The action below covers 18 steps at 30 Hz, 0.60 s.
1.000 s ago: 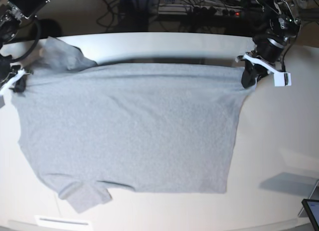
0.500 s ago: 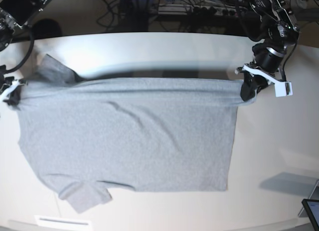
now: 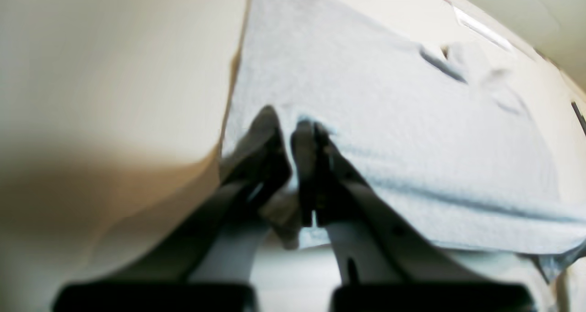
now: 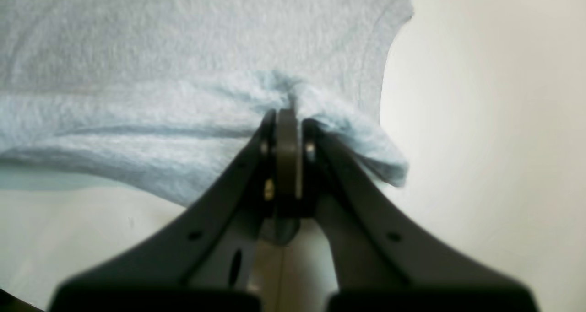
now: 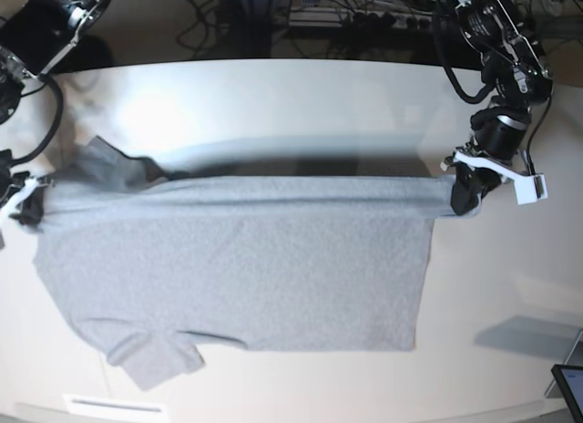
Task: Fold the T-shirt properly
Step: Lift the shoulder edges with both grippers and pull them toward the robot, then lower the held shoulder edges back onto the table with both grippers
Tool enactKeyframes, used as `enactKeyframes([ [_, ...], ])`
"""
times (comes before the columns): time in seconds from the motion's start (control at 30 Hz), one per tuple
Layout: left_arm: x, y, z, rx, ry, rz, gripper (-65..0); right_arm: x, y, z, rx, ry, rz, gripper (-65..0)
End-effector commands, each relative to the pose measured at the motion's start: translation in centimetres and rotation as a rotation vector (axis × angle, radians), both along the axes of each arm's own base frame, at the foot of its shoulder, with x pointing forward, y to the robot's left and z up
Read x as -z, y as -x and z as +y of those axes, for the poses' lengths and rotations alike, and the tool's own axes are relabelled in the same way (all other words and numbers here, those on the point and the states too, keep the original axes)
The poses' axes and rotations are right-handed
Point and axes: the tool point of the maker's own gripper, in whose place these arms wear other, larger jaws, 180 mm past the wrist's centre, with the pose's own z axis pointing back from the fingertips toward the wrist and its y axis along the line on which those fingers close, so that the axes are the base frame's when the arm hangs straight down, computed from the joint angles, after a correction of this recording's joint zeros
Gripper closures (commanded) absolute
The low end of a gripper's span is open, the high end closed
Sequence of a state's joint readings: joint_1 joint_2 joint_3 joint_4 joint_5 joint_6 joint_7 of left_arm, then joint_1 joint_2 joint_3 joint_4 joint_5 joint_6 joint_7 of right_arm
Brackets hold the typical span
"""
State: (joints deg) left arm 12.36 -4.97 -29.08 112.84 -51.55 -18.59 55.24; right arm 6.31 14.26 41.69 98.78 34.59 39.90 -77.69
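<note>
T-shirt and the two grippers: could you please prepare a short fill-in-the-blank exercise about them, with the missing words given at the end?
The colour of the T-shirt is ____. The fingers of the left gripper are not open but ____ on the cloth. In the base view, the right gripper is on the ____ side of the picture. In total, ____ grippers hold the T-shirt.
Missing words: grey; closed; left; two.
</note>
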Motion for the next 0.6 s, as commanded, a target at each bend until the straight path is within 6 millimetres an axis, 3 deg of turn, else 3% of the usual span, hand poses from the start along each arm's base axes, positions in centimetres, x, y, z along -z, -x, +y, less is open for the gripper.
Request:
enactKeyframes([
  [0.0,-1.6,-0.6,0.3,-0.006,-0.009,-0.061,0.0,-1.6,-0.8,-0.9,0.003,0.026,-0.046,0.0],
  [0.17,-1.8,-1.4,0.8,-0.017,-0.003,-0.074,0.0,-2.3,-2.3,0.4,-0.054,0.042,-0.063,0.0],
  [0.33,-1.4,-2.3,1.5,-0.026,0.011,-0.066,0.0,-3.6,-3.5,0.4,-0.054,0.043,-0.103,0.0],
  [0.57,0.1,-3.1,2.1,-0.043,0.053,-0.038,0.0,-2.3,-4.1,0.3,-0.045,-0.013,-0.068,0.0],
])
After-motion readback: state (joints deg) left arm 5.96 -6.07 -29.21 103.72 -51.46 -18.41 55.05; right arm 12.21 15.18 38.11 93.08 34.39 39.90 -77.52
